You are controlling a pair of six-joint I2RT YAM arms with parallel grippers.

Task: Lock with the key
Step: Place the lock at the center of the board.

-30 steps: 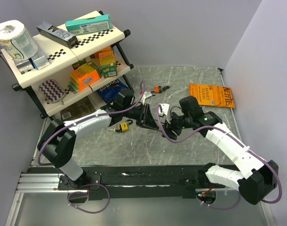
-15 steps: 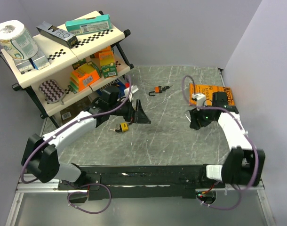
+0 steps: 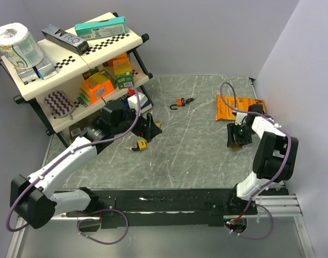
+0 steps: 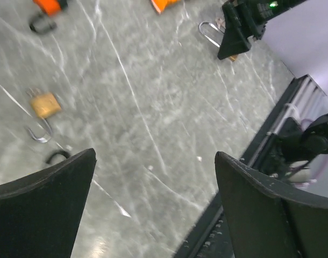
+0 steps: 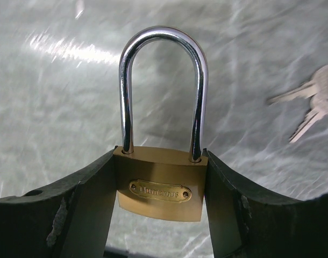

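Pulling apart from the centre, your left tool (image 4: 153, 185) has spread, empty; your right tool (image 3: 236, 135) pinches the padlock (image 5: 159, 188) at the counter's right, keys (image 5: 313, 99) beside it. The shackle looks seated, so locking seems done.

The snack bag (image 3: 239, 107) lies on the table (image 3: 196, 156) at its right rear. Just before the bag sits the right gripper (image 3: 236, 138), a large padlock (image 5: 159, 188) between its fingers, keys (image 5: 317, 110) beside it. Left of the bag lies a small padlock (image 3: 180, 102); further left and nearer, the left gripper (image 3: 152, 128) and another padlock (image 3: 140, 144); far left, the shelf rack (image 3: 126, 40)
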